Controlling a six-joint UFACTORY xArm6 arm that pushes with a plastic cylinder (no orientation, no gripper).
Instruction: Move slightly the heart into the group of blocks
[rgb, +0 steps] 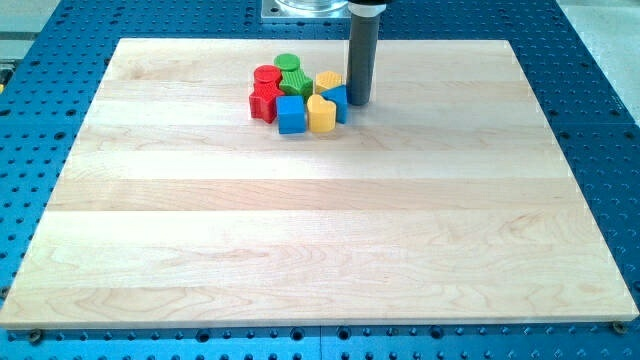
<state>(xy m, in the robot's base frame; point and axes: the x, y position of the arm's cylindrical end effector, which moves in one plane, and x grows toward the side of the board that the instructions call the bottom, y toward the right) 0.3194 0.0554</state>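
**Rod tip beside a cluster of blocks on a wooden board**

No claw is fitted: the arm ends in a straight, dark, smooth cylindrical rod, so nothing can be opened, closed or gripped. The rod is shown upright, and my tip (359, 103) rests at board height just beside the cluster of blocks, on the side toward the view's right. It is seen next to the blue block at the cluster's right edge (336, 101); whether contact is made cannot be told.

The yellow heart (321, 114) is taken as the landmark. It lies at the cluster's lower right, toward the view's bottom-left of my tip, and its notched top and rounded lobes can be made out. Just to its left, touching or nearly so, a blue cube (291, 114) is seen. Above the heart a second yellow block (328, 80) is partly hidden by the blue block beside it. Farther left of the heart a red ribbed block (264, 103) and a red cylinder (266, 76) are placed, with a green ribbed block (296, 82) and a green cylinder (288, 62) above them. All blocks appear matte and solid-coloured.

The board (320, 240) is of pale wood with lengthwise grain, and it is set on a blue perforated table (600, 90).
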